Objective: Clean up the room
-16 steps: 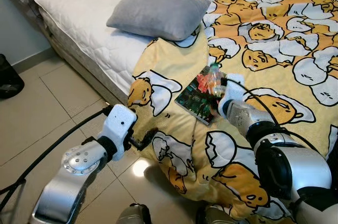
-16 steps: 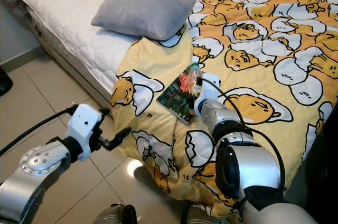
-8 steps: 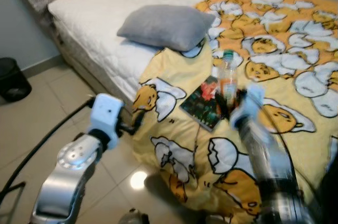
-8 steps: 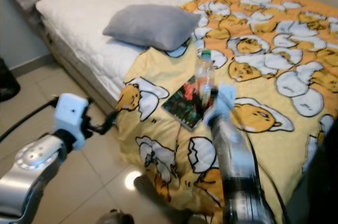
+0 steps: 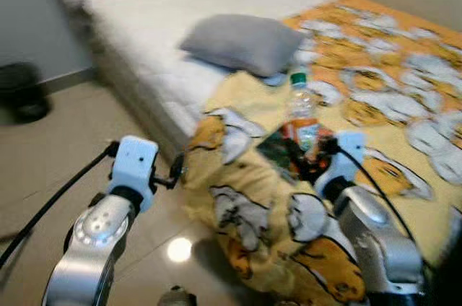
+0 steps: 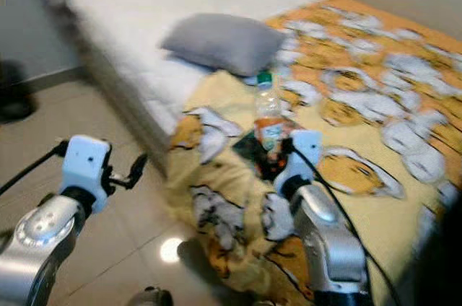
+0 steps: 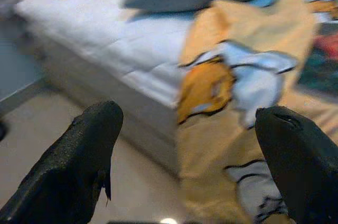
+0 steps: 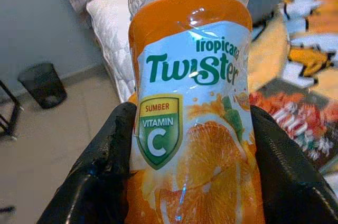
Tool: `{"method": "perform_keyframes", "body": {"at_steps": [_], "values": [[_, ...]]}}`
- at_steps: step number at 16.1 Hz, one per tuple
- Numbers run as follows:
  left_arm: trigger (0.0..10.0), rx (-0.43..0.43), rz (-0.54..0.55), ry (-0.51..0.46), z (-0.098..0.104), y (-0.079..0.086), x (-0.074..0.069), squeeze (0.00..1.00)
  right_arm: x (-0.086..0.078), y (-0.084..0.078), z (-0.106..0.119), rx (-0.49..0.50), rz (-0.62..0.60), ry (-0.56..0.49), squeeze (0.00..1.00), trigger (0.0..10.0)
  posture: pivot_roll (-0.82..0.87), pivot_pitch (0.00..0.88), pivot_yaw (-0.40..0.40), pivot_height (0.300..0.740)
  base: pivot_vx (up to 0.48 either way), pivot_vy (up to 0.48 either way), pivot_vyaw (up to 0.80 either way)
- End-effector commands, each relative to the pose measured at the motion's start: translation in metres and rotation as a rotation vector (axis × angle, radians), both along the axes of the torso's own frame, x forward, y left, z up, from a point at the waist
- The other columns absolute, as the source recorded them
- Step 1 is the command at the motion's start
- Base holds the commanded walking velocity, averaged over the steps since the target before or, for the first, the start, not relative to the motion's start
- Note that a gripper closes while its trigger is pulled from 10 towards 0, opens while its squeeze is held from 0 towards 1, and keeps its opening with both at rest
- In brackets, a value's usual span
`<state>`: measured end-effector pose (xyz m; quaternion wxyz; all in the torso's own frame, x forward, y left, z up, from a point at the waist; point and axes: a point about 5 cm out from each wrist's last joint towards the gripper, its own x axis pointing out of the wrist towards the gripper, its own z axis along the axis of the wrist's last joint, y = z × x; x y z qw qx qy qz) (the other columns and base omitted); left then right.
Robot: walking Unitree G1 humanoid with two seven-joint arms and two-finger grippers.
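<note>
Bottle point(image 5: 302, 117) now upright (off the bed point(image 5: 166, 46))

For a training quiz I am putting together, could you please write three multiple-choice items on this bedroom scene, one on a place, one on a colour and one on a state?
1. Where does the grey pillow lie?
A. on the floor
B. on the white mattress
C. in the bin

2. What colour is the cap of the juice bottle?
A. green
B. red
C. black

3. How does the right claw stand?
A. open above the pillow
B. shut on the juice bottle
C. open, resting on the floor

Answers:
1 B, the pillow rests on the bare mattress beside the yellow blanket.
2 A, the cap on top shows green in the head views.
3 B, the black fingers press both sides of the bottle, held upright above the book; the left claw hangs open.
</note>
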<state>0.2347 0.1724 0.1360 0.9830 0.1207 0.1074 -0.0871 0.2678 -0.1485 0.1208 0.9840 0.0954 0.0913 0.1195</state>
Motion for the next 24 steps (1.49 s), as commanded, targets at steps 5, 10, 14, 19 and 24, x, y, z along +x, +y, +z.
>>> {"method": "perform_keyframes", "body": {"at_steps": [5,10,14,19,24], "values": [[10.0,0.0,0.03,-0.022,0.006,-0.002,0.008,0.0,-0.007,-0.001,0.008,0.003,-0.04,0.002,0.0,10.0,-0.1,0.0,-0.012,0.74,0.0,0.0,0.8],[10.0,-0.028,0.013,-0.036,0.004,-0.006,0.014,0.0,-0.007,0.004,-0.01,0.035,-0.009,0.084,0.0,10.0,-0.09,0.0,0.004,0.74,0.05,0.0,0.64],[10.0,-0.076,-0.018,-0.06,0.009,-0.017,0.026,0.0,0.004,0.012,0.005,-0.029,0.046,0.026,0.0,10.0,-0.14,0.0,0.014,0.74,0.317,0.0,0.0],[10.0,-0.08,0.001,-0.088,0.013,-0.01,0.032,0.0,0.012,0.012,0.011,-0.191,0.07,-0.048,0.0,10.0,-0.13,0.0,0.01,0.74,0.358,0.0,0.16],[10.0,-0.078,0.011,-0.075,0.007,-0.005,0.027,0.0,0.002,0.022,0.006,-0.118,0.137,-0.028,0.0,10.0,-0.14,0.0,0.006,0.74,0.395,0.0,0.8]]}}
